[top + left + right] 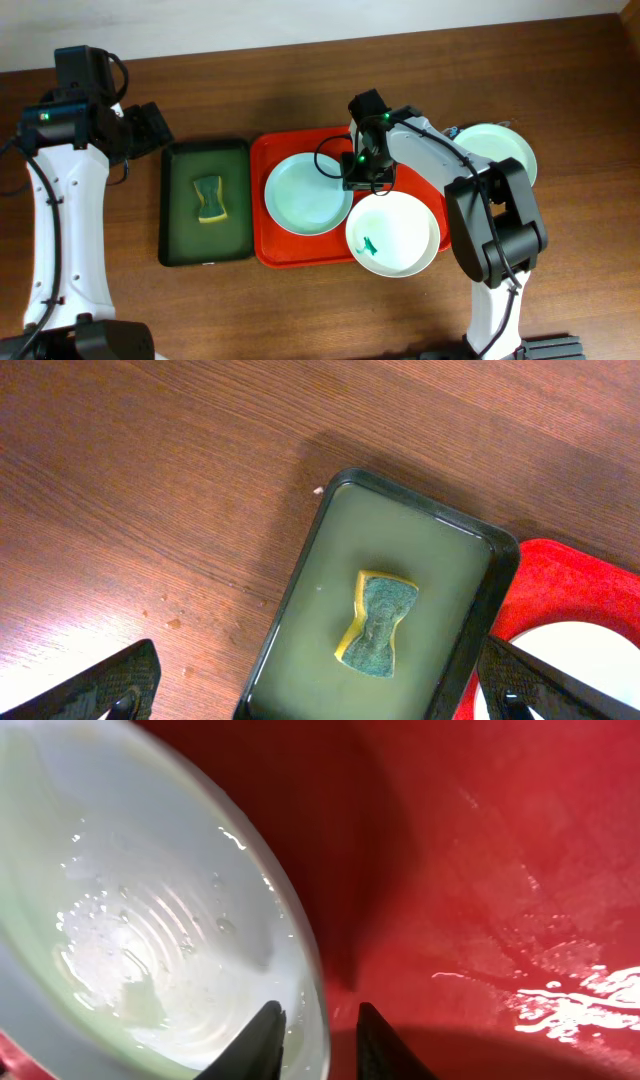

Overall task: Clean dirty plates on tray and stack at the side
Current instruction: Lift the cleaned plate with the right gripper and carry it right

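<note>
Close against the right wrist lens, the right claw point(318, 1012) straddles the rim of a wet white plate point(150, 920). One finger sits inside the rim and one outside over the red tray point(480, 870), with the jaws drawn narrow. Whether they actually pinch the rim I cannot tell, nor which plate this is.

From overhead I count three plates. A clean-looking plate point(305, 195) lies at the tray's 9 o'clock side. A teal-smeared plate point(395, 235) at 5 o'clock overhangs the tray's rim. A third plate point(500, 150) rests on the table point(300, 80) off at 2 o'clock, partly behind the arm.

One green tray point(232, 235) lies at the red tray's 9 o'clock, holding one sponge point(209, 198). The left wrist view shows the cloudy liquid around the sponge. The left claw point(150, 128), at the green tray's 10 o'clock, gapes fully wide and holds nothing.
</note>
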{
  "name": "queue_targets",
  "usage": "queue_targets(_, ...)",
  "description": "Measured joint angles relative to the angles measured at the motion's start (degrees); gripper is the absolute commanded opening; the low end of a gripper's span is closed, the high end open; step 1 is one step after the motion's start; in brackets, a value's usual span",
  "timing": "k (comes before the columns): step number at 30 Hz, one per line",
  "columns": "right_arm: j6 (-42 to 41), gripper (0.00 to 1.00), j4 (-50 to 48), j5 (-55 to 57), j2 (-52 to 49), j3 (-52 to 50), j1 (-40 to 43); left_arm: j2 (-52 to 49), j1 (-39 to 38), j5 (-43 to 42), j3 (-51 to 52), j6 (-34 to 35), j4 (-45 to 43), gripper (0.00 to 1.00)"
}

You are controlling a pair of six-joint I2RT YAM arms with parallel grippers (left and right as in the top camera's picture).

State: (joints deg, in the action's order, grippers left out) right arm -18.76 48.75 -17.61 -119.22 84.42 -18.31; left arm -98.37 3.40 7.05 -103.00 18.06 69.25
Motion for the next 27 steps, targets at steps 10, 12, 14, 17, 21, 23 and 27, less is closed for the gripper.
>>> queue_targets(10,-0.68,0.04,0.02,4.26,0.0,0.0,-1.55,0.0,0.0,0.0,0.0,0.0,0.0,0.99)
queue_targets(12,-0.83,0.04,0.07,3.78,0.0,0.0,-1.11,0.0,0.0,0.0,0.0,0.0,0.0,0.99)
queue_targets(14,-0.96,0.04,0.68,1.66,0.0,0.15,-0.07,0.0,0.0,-0.02,0.0,0.0,0.0,0.99)
queue_targets(17,-1.03,0.04,2.89,0.0,0.0,2.86,1.2,0.0,0.0,0.0,0.0,0.0,-0.02,0.99)
queue_targets(21,-1.27,0.04,6.88,-0.31,0.0,8.22,1.36,0.0,0.0,-0.02,0.0,0.0,0.02,0.99)
queue_targets(23,-1.57,0.04,8.72,-0.31,0.0,9.77,1.36,0.0,0.0,-0.02,0.0,0.0,0.0,0.99)
queue_targets(27,-1.84,0.04,11.78,-0.31,0.0,11.76,1.36,0.0,0.0,0.0,0.0,0.0,0.0,0.99)
